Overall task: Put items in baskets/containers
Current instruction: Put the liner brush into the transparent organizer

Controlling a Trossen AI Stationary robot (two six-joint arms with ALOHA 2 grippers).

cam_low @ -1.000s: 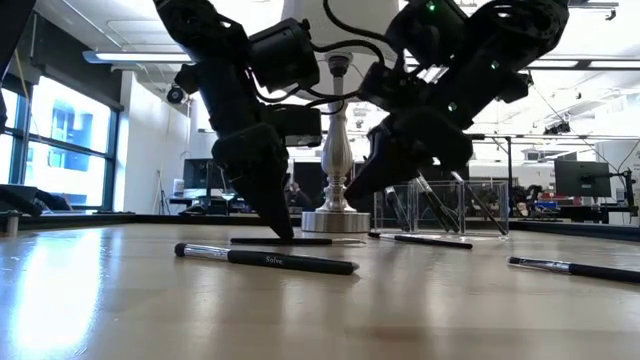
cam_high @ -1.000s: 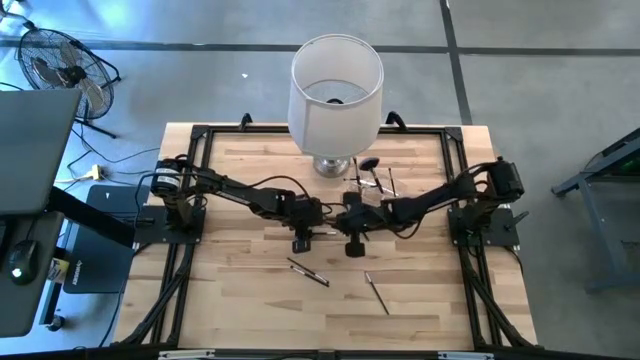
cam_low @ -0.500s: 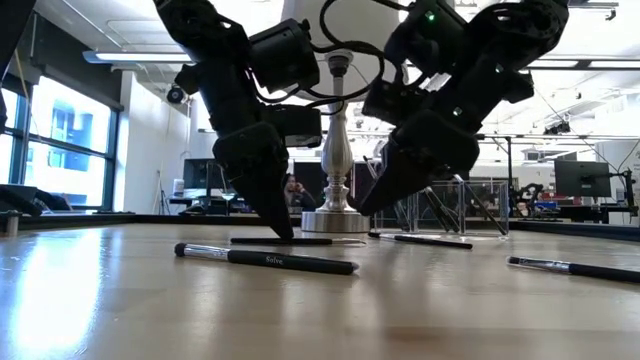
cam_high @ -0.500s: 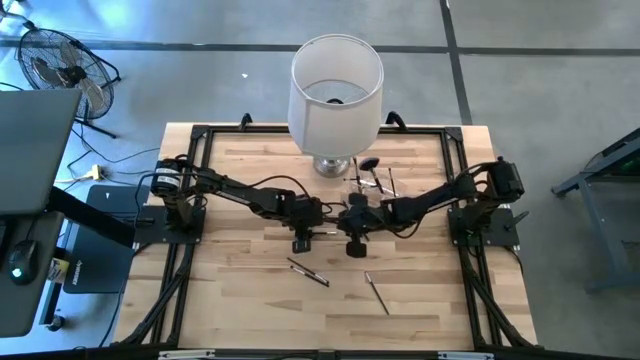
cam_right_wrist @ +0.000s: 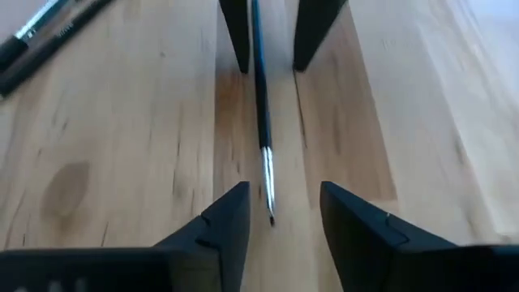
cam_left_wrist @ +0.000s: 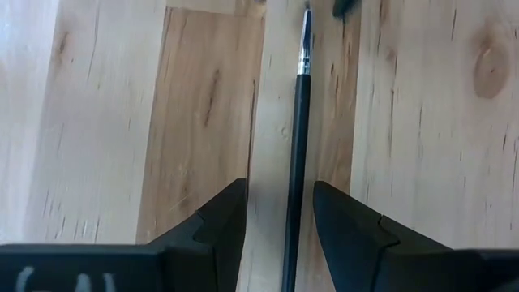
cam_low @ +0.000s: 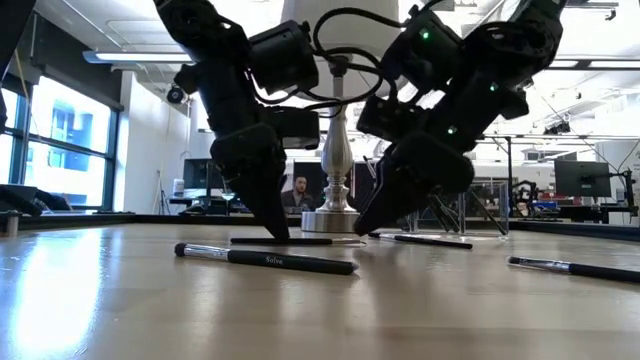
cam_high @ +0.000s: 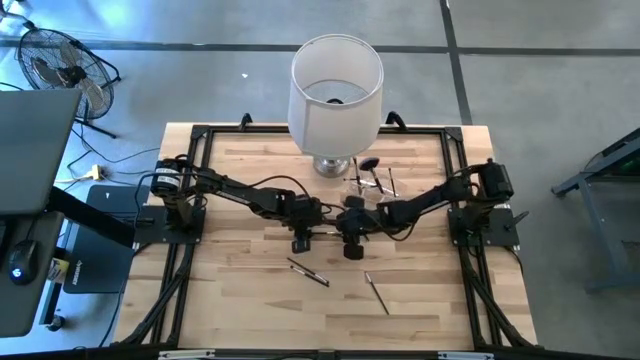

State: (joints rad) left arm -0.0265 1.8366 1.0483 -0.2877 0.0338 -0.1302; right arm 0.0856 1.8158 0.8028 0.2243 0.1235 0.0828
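Note:
A thin black brush (cam_left_wrist: 297, 138) lies flat on the wooden table (cam_high: 240, 290) near its middle, handle toward the left arm, bristle tip (cam_right_wrist: 270, 212) toward the right. My left gripper (cam_left_wrist: 280, 207) is open, slanting down with one finger on each side of the handle. My right gripper (cam_right_wrist: 282, 212) is open too, its fingers flanking the bristle end. In the low view both grippers stand low over this brush (cam_low: 282, 240). The clear holder (cam_low: 455, 205) stands behind, near the lamp, with brushes leaning in it.
A big white lampshade (cam_high: 336, 90) on a silver base (cam_low: 335, 218) stands at the far middle. Loose brushes lie nearer the front edge (cam_high: 308, 272) (cam_high: 377, 292), another beside the holder (cam_low: 420, 240). Black frame rails (cam_high: 200, 135) edge the table.
My right gripper has sunk toward the table, down over the bristle end of the brush. The left gripper and the brush have kept still.

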